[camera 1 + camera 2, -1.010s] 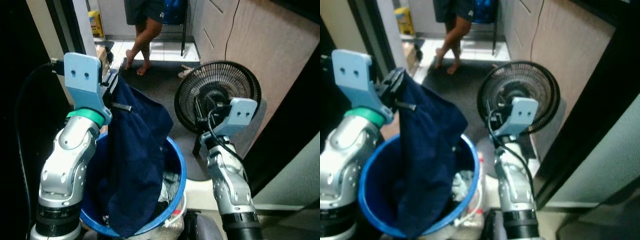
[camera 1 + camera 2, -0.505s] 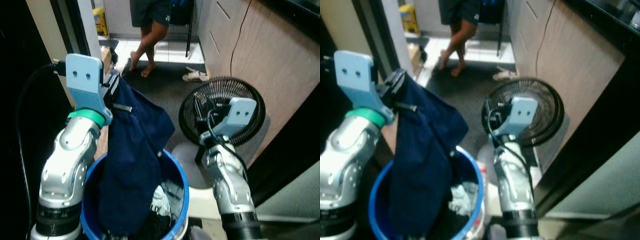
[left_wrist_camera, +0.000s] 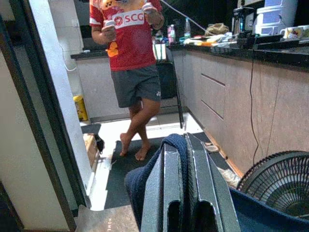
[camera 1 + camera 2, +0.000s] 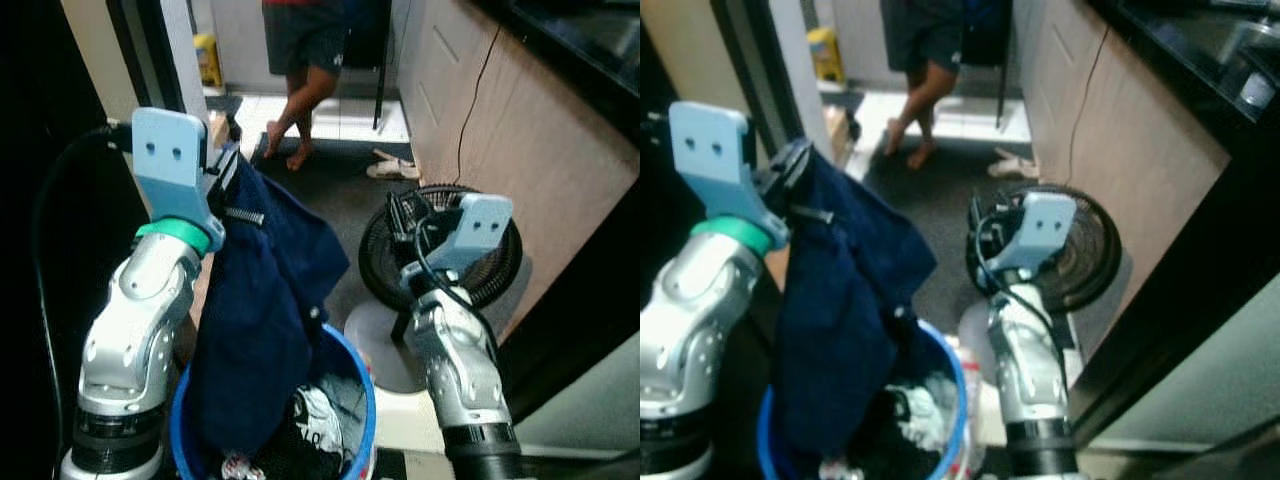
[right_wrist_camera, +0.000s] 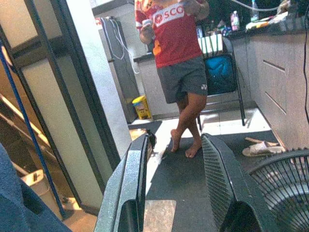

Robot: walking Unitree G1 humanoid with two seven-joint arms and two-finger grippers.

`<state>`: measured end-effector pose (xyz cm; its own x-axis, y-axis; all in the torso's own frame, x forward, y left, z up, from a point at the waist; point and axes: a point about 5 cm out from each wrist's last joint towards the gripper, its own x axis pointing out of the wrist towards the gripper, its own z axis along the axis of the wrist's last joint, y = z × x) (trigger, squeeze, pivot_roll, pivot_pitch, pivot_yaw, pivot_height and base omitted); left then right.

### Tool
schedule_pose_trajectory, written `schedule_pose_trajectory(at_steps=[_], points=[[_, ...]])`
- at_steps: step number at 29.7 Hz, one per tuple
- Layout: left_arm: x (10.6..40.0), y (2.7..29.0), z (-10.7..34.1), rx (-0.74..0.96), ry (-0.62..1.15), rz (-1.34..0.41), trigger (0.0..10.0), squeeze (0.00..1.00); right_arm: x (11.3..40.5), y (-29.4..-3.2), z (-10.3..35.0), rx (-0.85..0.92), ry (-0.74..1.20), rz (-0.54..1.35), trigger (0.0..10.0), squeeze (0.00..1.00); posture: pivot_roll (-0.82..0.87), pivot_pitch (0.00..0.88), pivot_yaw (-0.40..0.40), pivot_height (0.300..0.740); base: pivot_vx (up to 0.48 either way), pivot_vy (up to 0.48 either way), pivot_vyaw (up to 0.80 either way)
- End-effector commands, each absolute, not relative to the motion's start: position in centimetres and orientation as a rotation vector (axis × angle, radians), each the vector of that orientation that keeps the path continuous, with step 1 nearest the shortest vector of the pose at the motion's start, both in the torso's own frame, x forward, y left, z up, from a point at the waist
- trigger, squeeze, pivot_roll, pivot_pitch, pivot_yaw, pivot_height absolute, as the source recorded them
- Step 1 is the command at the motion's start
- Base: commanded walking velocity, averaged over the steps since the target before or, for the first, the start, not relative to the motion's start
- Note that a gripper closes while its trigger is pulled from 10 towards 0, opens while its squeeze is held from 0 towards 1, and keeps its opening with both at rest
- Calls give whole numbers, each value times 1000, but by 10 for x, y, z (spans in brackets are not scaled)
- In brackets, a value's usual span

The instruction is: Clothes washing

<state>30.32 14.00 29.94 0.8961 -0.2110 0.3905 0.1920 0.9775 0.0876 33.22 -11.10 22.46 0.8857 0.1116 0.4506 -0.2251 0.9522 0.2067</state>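
Note:
A dark blue garment (image 4: 265, 300) hangs from my raised left gripper (image 4: 222, 168), whose fingers (image 3: 198, 188) are shut on its top edge. The cloth trails down into a blue laundry basket (image 4: 368, 415) below, where white and dark clothes (image 4: 320, 425) lie. My right gripper (image 4: 405, 212) is raised beside the garment, to its right, open with nothing between its fingers (image 5: 219, 188).
A black floor fan (image 4: 495, 262) stands just behind my right arm. A person (image 4: 305, 60) in a red shirt and dark shorts stands barefoot beyond the doorway ahead. Beige cabinets (image 4: 520, 130) run along the right. A dark door frame (image 4: 135, 60) is on the left.
The view has tilted up, showing more of the room. The garment has risen relative to the basket, and more of the clothes in the basket are uncovered.

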Motion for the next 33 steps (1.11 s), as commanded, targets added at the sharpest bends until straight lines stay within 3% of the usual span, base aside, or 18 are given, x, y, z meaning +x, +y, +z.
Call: schedule_pose_trajectory(at_steps=[1,18,33], points=[[302,140,301,55,-423,-205,10000,0,331,-108,224,261,-447,184,10000,0,70,33,23,691,0,0,0],[303,141,298,65,-416,-208,10000,0,332,-107,225,264,-451,189,10000,0,79,16,25,740,0,0,0],[310,143,285,24,-344,-198,10000,0,334,-112,236,258,-482,136,10000,0,67,12,30,740,0,0,0]])
